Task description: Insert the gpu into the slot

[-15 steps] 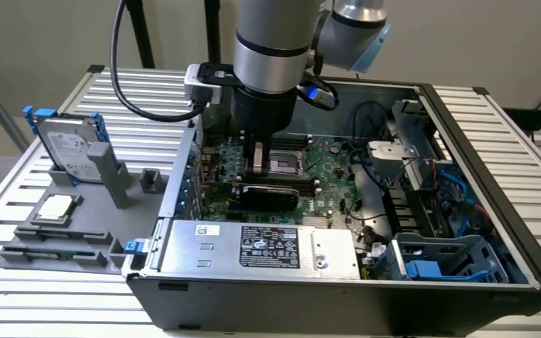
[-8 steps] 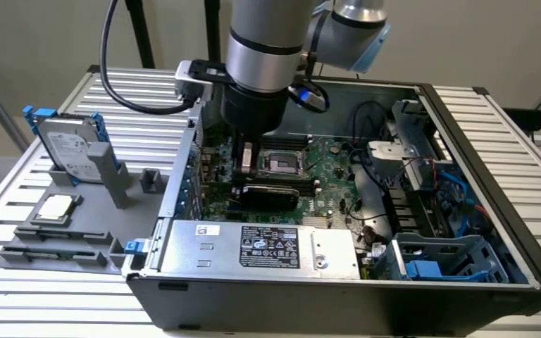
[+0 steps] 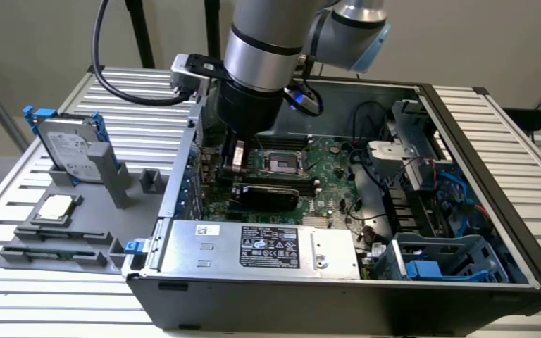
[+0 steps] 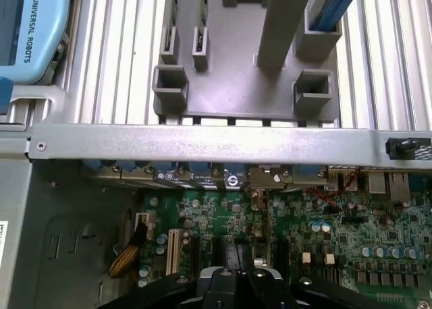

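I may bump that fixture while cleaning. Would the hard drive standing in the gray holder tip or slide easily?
Probably tippy: the hard drive stands on edge, mostly above the gray holder. Likely stiff and heavy for its size, given its metal casing.

The scene is lit brightly and evenly from above. Soft glare is seen on the power supply (image 3: 195, 246) inside the case (image 3: 346, 303); the board (image 3: 327, 176) deeper in the case is shaded beneath the arm (image 3: 261, 56).

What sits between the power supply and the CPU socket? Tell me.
In the exterior view, black memory slots lie between the power supply and the CPU socket.
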Robot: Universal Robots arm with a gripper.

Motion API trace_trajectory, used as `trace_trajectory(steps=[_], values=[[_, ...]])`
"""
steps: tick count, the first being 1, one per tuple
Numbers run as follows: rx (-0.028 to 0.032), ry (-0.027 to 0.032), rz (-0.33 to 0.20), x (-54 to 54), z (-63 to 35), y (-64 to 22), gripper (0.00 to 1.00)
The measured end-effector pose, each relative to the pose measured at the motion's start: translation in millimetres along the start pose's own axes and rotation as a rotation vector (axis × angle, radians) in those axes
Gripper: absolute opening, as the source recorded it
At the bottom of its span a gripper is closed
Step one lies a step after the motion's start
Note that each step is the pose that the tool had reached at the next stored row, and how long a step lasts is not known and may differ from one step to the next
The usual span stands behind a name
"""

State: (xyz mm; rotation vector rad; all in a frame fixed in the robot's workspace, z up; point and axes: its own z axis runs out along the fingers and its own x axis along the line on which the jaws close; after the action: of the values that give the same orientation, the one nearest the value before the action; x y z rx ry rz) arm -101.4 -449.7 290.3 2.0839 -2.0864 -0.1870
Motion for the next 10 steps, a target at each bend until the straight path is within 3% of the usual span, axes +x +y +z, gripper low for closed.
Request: trace_trajectory(steps=[6,8,10], values=[[-0.0548,0.0002,-0.002,-1.3,-1.7,1.4,0.11],[-0.0653,0.0005,-0.003,-1.6,-1.7,2.6,0.11],[-0.0680,0.0000,-0.002,-2.2,-1.6,3.0,0.11]])
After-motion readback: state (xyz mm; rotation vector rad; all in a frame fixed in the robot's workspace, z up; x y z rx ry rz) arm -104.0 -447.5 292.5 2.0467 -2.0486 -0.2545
